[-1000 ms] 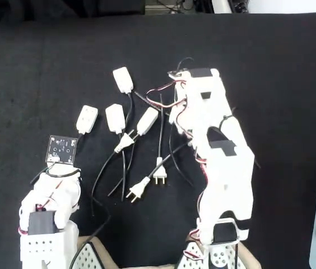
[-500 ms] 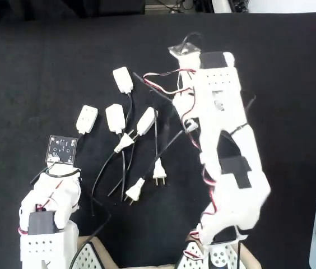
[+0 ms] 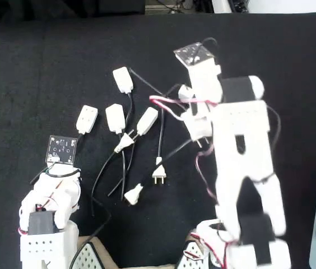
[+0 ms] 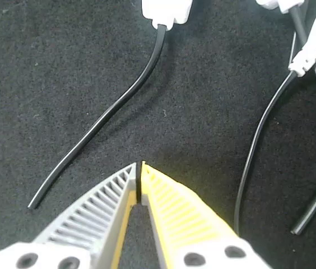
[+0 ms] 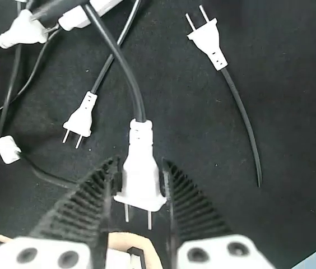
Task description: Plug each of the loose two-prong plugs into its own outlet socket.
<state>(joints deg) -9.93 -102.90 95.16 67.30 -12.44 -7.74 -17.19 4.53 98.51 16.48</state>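
Left gripper [image 4: 140, 168]: fingers pressed together on nothing, low over a black cable [image 4: 102, 119] near its own base, seemingly parked out of the way. Right gripper [image 5: 140, 168]: clamped on both flanks of a white two-prong plug [image 5: 141, 176], prongs toward the wrist and cord leading forward, so it probably needs turning before insertion. Beyond, on the black table [image 3: 35, 56]: nearer loose plug [image 3: 133, 194], middle loose plug [image 3: 159, 174], then the outlet sockets [image 3: 115, 117] awaiting them
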